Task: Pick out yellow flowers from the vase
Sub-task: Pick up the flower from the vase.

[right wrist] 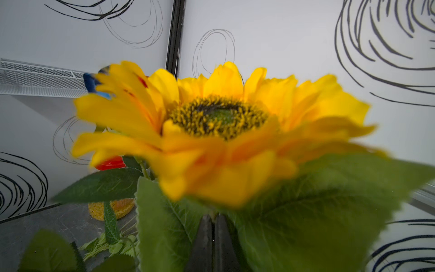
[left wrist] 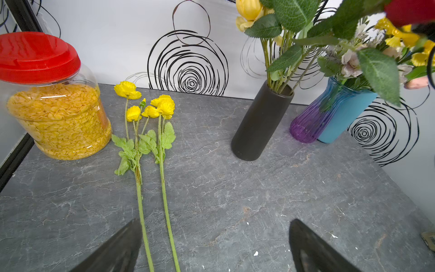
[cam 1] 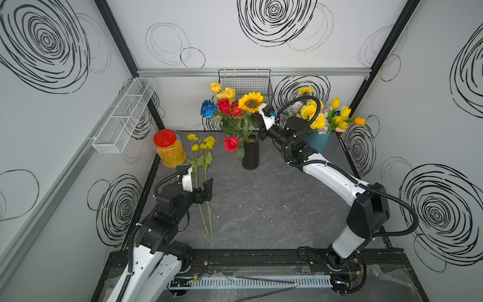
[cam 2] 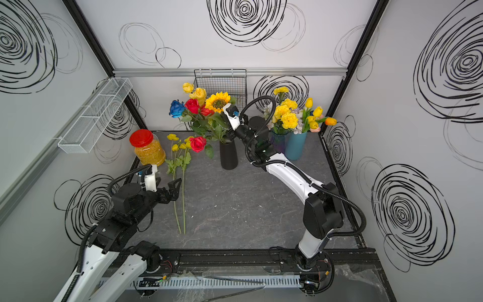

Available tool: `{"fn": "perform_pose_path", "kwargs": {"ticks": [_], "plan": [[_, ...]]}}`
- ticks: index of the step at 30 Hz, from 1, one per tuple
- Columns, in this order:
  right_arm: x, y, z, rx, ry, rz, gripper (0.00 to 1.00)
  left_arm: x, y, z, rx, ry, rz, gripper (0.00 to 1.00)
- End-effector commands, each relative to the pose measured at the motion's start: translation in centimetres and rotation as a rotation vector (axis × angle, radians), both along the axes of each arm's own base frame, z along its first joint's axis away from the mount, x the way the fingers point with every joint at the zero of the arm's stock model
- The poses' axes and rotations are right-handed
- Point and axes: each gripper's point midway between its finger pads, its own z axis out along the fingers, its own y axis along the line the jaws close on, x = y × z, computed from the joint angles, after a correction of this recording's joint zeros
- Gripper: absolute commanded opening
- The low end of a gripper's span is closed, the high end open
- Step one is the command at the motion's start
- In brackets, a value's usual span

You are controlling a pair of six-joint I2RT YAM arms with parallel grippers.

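- White mesh shelf [cam 1: 125, 115]: fixed to the left wall, above the table [cam 1: 261, 204].
- Jar [cam 1: 170, 150]: red lid, yellow contents, upright at the far left of the table.
- yellow poppies [cam 1: 206, 142]: two stems, out of the vase, lying flat just beside the jar. Blooms point to the back wall. The stems run side by side toward the front edge.
- left fingers [left wrist: 122, 247]: spread wide, holding nothing, low over the lower part of the poppy stems. In the left wrist view both stems pass between the fingers, one stem just beside a finger. Contact cannot be told.
- black vase [cam 1: 250, 154]: upright, mid-table toward the back. It carries a blue rose [cam 1: 208, 108] and red roses [cam 1: 223, 105]. One more red rose [cam 1: 231, 143] hangs low beside the vase mouth.
- yellow roses [cam 1: 227, 93]: in that bunch, at its top rear.
- sunflower [cam 1: 251, 102]: head at the right top of the bunch, above the vase mouth. The lower stem is hidden by leaves, so whether it sits in the vase cannot be told.
- right fingers [right wrist: 203, 240]: pressed together, pinching the sunflower's stem just beneath the head, with leaves on either side. The head is blurred in the right wrist view.
- purple glass vase [left wrist: 310, 122] and blue vase [cam 1: 317, 141]: just beside each other at the back right, partly behind the right arm in both top views.
- yellow carnations [cam 1: 311, 111] and yellow tulips [cam 1: 342, 112]: standing above those two vases, mixed with pale blooms.
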Motion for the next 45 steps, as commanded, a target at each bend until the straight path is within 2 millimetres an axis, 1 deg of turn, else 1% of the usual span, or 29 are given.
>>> {"fn": "perform_pose_path", "kwargs": {"ticks": [1,13,19,23,26,32,38,42,45], "plan": [[-0.8,-1.3,4.2,0.093,-0.046,-0.018,0.00,0.4,-0.1,0.3,-0.010,-0.022,0.001,0.99],[-2.0,-3.1,9.4,0.188,-0.068,-0.033,0.00,0.5,-0.7,0.4,-0.021,-0.023,-0.025,0.99],[-3.1,-4.6,12.4,0.217,-0.096,-0.064,0.00,0.4,-0.8,0.4,-0.024,-0.025,-0.036,0.99],[-4.3,-5.8,14.8,0.236,-0.113,-0.081,0.00,0.3,-0.9,0.7,-0.028,-0.037,-0.039,0.99],[-5.5,-6.6,16.0,0.243,-0.121,-0.081,0.00,0.2,-0.9,1.0,-0.033,-0.047,-0.043,0.99],[-8.6,-8.4,18.1,0.253,-0.149,-0.070,0.00,0.0,-1.0,1.4,-0.040,-0.065,-0.049,0.99],[-11.4,-10.7,18.9,0.270,-0.136,-0.080,0.00,-0.1,-1.2,2.0,-0.050,-0.090,-0.066,1.00],[-14.3,-12.5,19.3,0.296,-0.116,-0.064,0.00,-0.5,-1.4,2.6,-0.064,-0.118,-0.083,1.00],[-16.8,-14.1,19.3,0.336,-0.100,-0.044,0.00,-1.1,-1.8,3.7,-0.078,-0.163,-0.111,1.00]]}}
